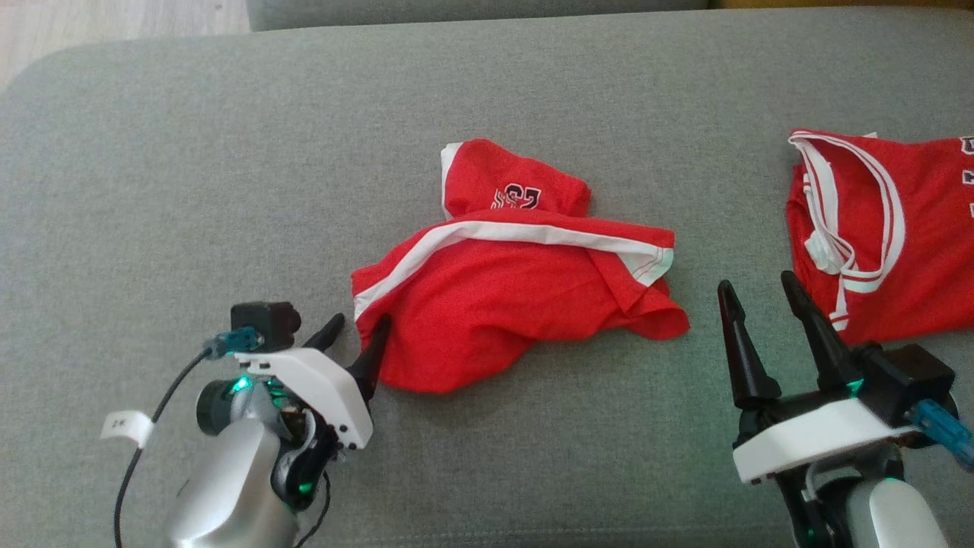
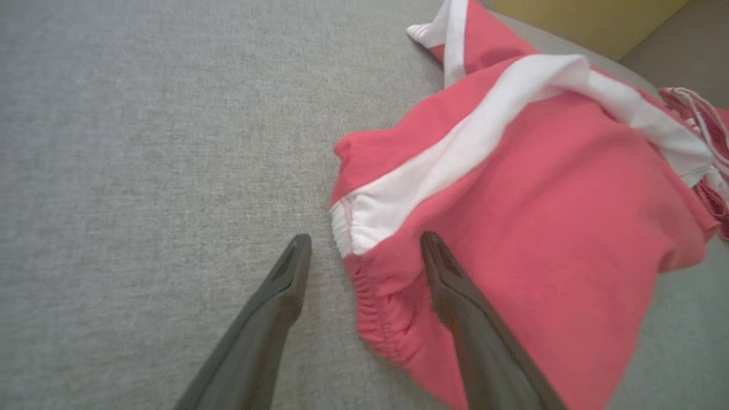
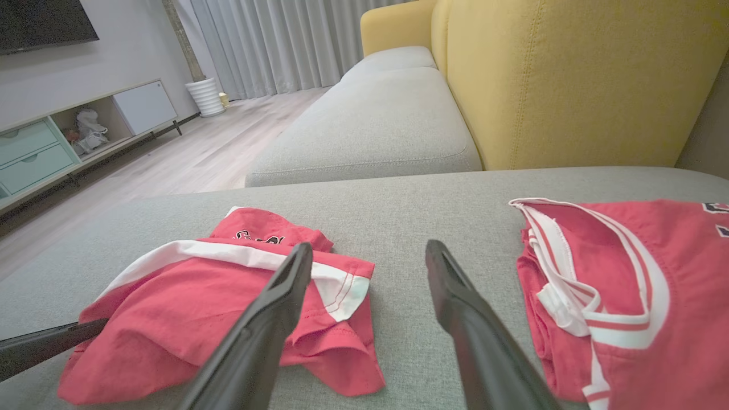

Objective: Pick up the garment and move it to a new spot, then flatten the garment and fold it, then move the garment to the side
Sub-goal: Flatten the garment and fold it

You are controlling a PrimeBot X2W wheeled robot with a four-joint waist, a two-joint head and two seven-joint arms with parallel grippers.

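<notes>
Shorts [image 1: 517, 304] lie crumpled in the middle of the grey cushion [image 1: 228, 152], neither flattened nor folded, so we judge nearly everything is left. Our left gripper [image 1: 361, 320] straddles their waistband corner, spread, possibly touching; our right gripper [image 1: 755, 281] hangs spread and empty nearby.

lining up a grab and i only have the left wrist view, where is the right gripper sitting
observer: The right gripper is open above bare cushion, between the red shorts and a red jersey, and appears to touch neither.
operator: is that jersey clear of the shorts
observer: Yes, in the head view a strip of grey cushion lies between them.
operator: whats past the shorts
observer: The right wrist view shows a second grey cushion and a yellow backrest.
</notes>
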